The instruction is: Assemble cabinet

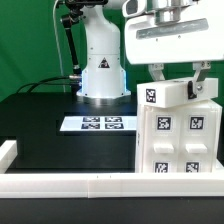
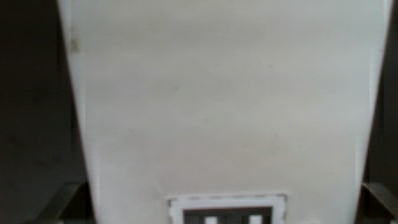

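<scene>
Wrist view shows almost nothing but one broad, flat white plastic face of the boxy cabinet (image 2: pixel 222 100), with a single black-and-white square tag (image 2: pixel 228 212) low on it and dark finger pads (image 2: pixel 63 200) just visible at each side of that face. Exterior view has the two-finger gripper (image 1: pixel 178 76) reaching down onto the top of the cabinet (image 1: pixel 178 130), its white fingers (image 1: pixel 157 74) straddling the upper block. The jaws appear closed against the upper block's sides, gripping it, though the contact itself is partly hidden by the body.

To do this step well, I judge the grip should stay square across the panel so the piece does not twist, and any lowering or pressing should go straight down, slowly, watching that the parts stay aligned.

Outward from the fingers, the cabinet stands upright at the exterior view's right, directly beneath the hand, near the long white border rail (image 1: pixel 60 184). The marker board (image 1: pixel 100 124) lies flat on the black table (image 1: pixel 50 120), well apart to the exterior view's left, before the white robot base (image 1: pixel 102 70)
</scene>
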